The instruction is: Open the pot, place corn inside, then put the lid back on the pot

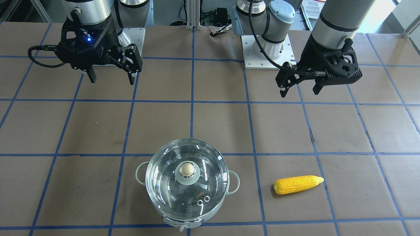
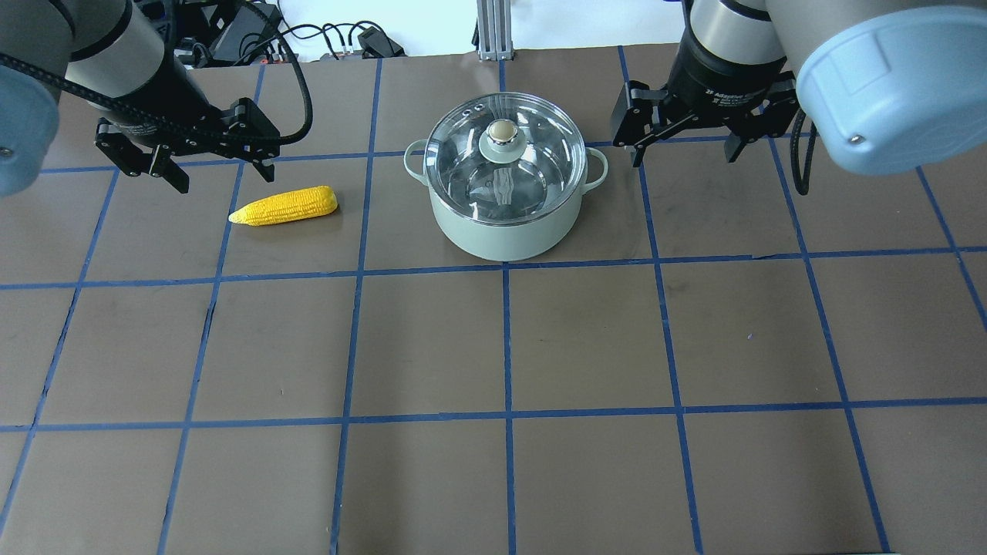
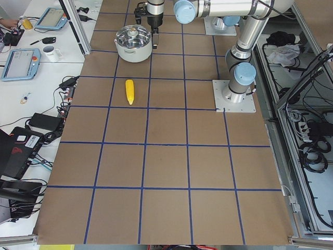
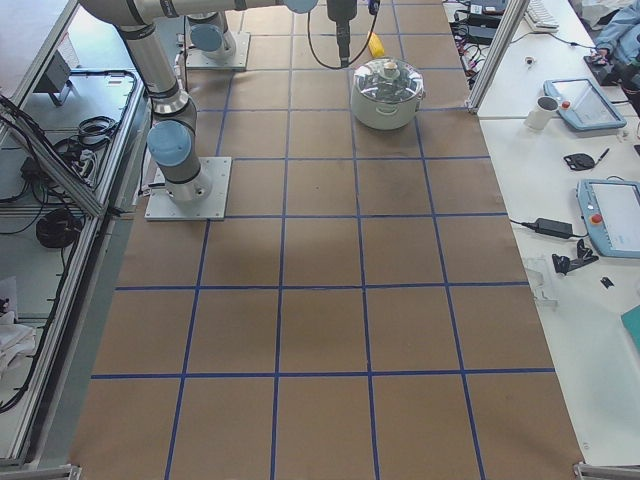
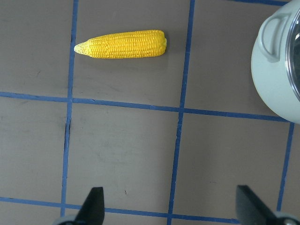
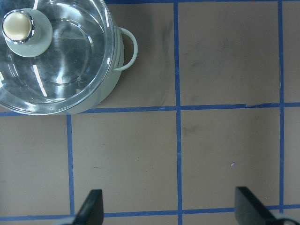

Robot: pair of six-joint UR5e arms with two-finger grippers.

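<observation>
From the front camera I'm seeing the lid (image 1: 170,186) sitting squarely on the pot (image 1: 236,182), so I'm judging the opening step not yet begun. The corn (image 1: 298,184) is lying on the table (image 1: 98,131), well apart from the pot, on the left arm's side. The left gripper (image 1: 299,92) and right gripper (image 1: 112,80) are hanging above the table, jaws spread, holding nothing.

The overhead view is showing one gripper on each side of the pot, the left on the corn's side. To me that is leaving the lid's knob to the right.

The side views are adding nothing on the jaws.

The left wrist camera is showing the corn ahead of wide-apart fingertips. The right wrist camera is showing the lidded pot off to one side.
</observation>
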